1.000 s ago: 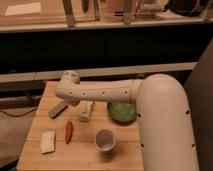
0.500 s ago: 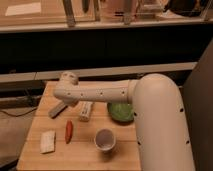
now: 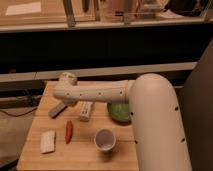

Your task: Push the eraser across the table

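While push looks not yet begun: near-left corner, whitish-beige rectangular block (image 3: 48,141); beside it slim red-orange object (image 3: 68,131); white round cup (image 3: 105,139) by near edge. Mid-table: white tube (image 3: 86,110), green bowl (image 3: 119,111) toward right edge. Small flat dark grey eraser (image 3: 57,110) lies slanted near left edge of light wooden plank table (image 3: 82,157). Gripper (image 3: 63,101) at eraser's far end, apparently not yet touching; wide or closed not discernible. Since half second ago: white arm (image 3: 100,92) crept slightly left, eraser hardly shifted. Likely no contact made, all travel remaining.
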